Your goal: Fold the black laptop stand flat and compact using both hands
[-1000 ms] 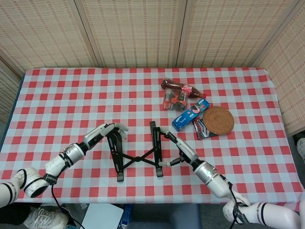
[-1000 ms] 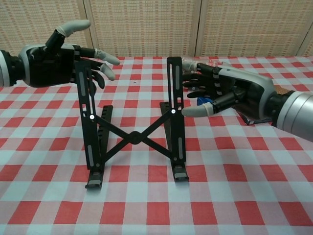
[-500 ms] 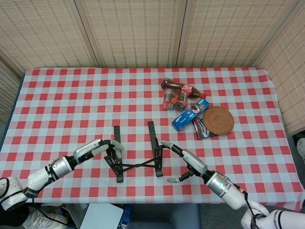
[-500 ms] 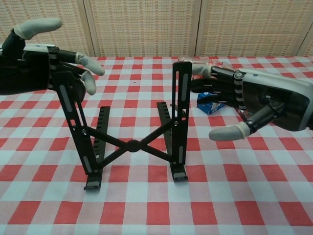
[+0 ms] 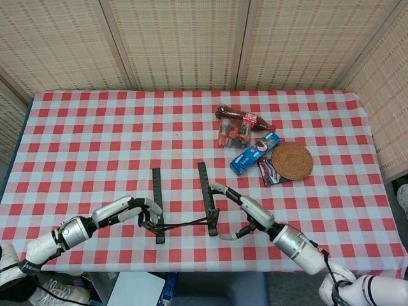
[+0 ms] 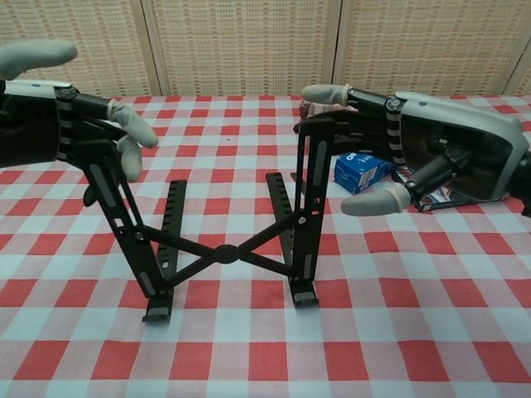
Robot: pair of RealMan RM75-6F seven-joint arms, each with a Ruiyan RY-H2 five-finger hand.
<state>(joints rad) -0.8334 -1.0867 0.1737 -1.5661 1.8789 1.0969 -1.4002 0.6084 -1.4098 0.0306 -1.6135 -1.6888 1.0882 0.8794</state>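
The black laptop stand (image 6: 224,253) stands half open near the table's front edge, its crossed braces low and spread; in the head view the stand (image 5: 182,222) shows two long rails. Its left raised arm leans outward to the left, and the right raised arm is upright. My left hand (image 6: 50,108) lays its fingers over the top of the left arm with the thumb lifted away; the same hand (image 5: 131,210) shows beside the left rail. My right hand (image 6: 423,153) touches the top of the right arm with its fingers, thumb held apart in front; the head view has it (image 5: 245,213) beside the right rail.
Behind and right of the stand lie a cola bottle (image 5: 245,118), a clear snack pack (image 5: 233,134), a blue box (image 5: 255,153), a round woven coaster (image 5: 292,159) and a dark packet (image 5: 273,173). The checked table's front edge (image 5: 191,266) is close to the stand.
Both hands drew back toward the front edge. The stand's left raised arm tipped further outward and the crossed braces sank flatter; the right arm stayed upright.
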